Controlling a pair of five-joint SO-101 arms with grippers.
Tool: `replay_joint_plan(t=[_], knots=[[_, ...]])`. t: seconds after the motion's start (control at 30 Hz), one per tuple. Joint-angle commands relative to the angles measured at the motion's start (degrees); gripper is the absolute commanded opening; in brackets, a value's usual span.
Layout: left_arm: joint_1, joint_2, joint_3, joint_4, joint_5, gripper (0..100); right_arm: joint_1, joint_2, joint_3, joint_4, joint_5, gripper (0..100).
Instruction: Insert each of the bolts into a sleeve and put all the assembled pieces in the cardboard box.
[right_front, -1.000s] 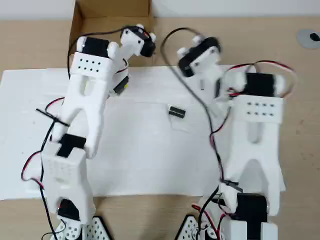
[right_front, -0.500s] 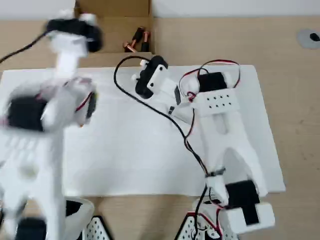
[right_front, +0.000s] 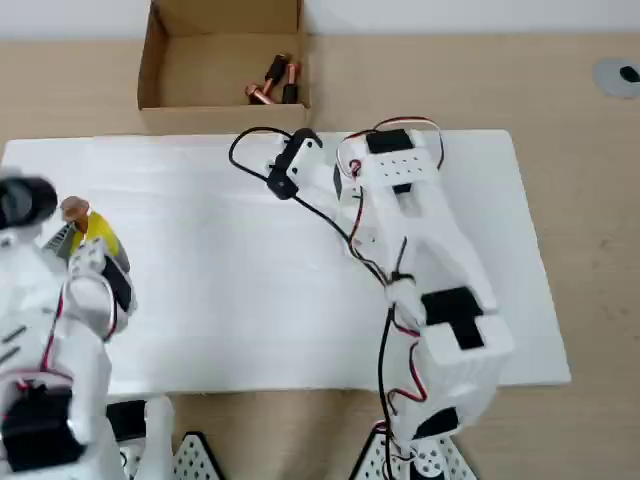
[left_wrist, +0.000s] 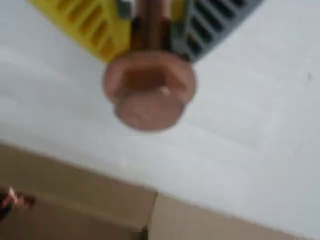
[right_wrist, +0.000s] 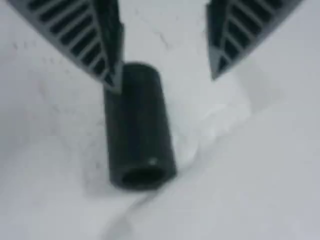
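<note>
My left gripper (right_front: 78, 222) hangs over the left edge of the white sheet, shut on a copper bolt (right_front: 74, 209). In the left wrist view the bolt's hex head (left_wrist: 148, 90) sticks out between the yellow and grey fingers. My right arm (right_front: 400, 200) lies across the sheet's middle and covers the sleeve from above. In the right wrist view my right gripper (right_wrist: 162, 55) is open over a black sleeve (right_wrist: 137, 125) lying on the sheet, with one finger (right_wrist: 80, 35) touching the sleeve's far end. The cardboard box (right_front: 150, 60) stands at the back and holds assembled pieces (right_front: 275, 82).
The white foam sheet (right_front: 230, 290) covers most of the wooden table (right_front: 580, 120). A black cable (right_front: 250, 150) loops from the right arm over the sheet's back part. A grey disc (right_front: 618, 75) sits at the table's far right. The arm bases stand at the front edge.
My left arm has swung away from the box to the sheet's left edge, uncovering the pieces in the box. My right arm has moved left and come down over the sleeve.
</note>
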Motion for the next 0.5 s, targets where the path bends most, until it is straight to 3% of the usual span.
replay_joint_plan(t=[0.0,0.23,0.47], knots=[[-0.88,-7.6,3.16,-2.9,0.18,1,-1.1,2.51,-5.58,0.44,0.62,15.1],[-0.88,-16.57,8.97,-2.46,0.0,1,-1.1,10.24,-10.15,1.49,0.62,15.1],[-0.88,-20.35,9.05,-2.37,-4.66,1,-1.01,16.4,-16.48,6.33,0.7,15.1]])
